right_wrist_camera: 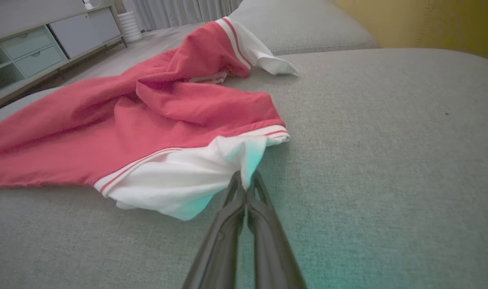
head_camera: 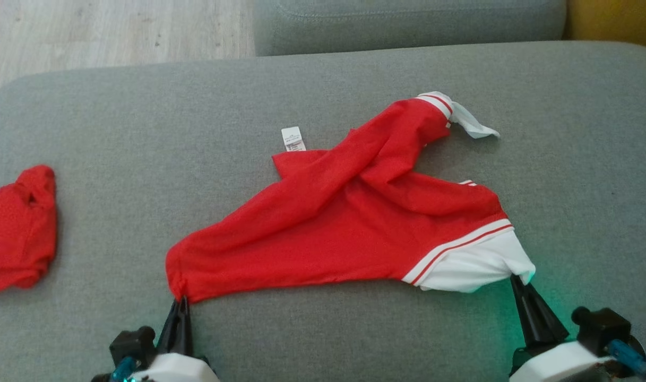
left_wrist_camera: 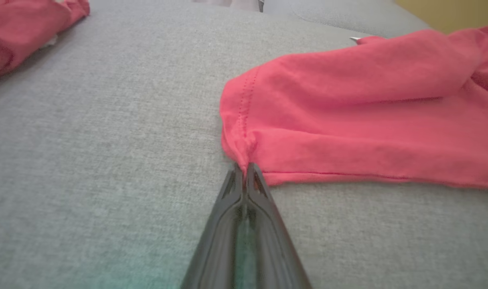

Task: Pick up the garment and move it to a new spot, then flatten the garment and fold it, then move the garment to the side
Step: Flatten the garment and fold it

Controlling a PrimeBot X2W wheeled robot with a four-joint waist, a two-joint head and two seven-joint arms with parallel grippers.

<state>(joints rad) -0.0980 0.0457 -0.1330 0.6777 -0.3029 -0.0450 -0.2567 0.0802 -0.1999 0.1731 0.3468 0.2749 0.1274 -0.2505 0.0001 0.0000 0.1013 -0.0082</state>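
Observation:
A red garment (head_camera: 349, 228) with white striped cuffs lies crumpled and twisted on the grey sofa cushion (head_camera: 142, 132), a white label sticking out at its far edge. My left gripper (head_camera: 180, 300) is shut on the garment's red near-left corner; the left wrist view shows the cloth (left_wrist_camera: 348, 120) bunched at the tips of that gripper (left_wrist_camera: 246, 168). My right gripper (head_camera: 515, 280) is shut on the white near-right cuff, and in the right wrist view the white fabric (right_wrist_camera: 187, 176) is pinched at this gripper's (right_wrist_camera: 246, 182) tips. One white cuff (head_camera: 461, 116) points away at the far right.
A second red garment (head_camera: 15, 228) lies bunched at the cushion's left edge. A grey sofa back cushion (head_camera: 407, 24) rises behind, with wooden floor (head_camera: 115, 32) at the far left. The right wrist view shows a low drawer cabinet (right_wrist_camera: 47, 44) across the room.

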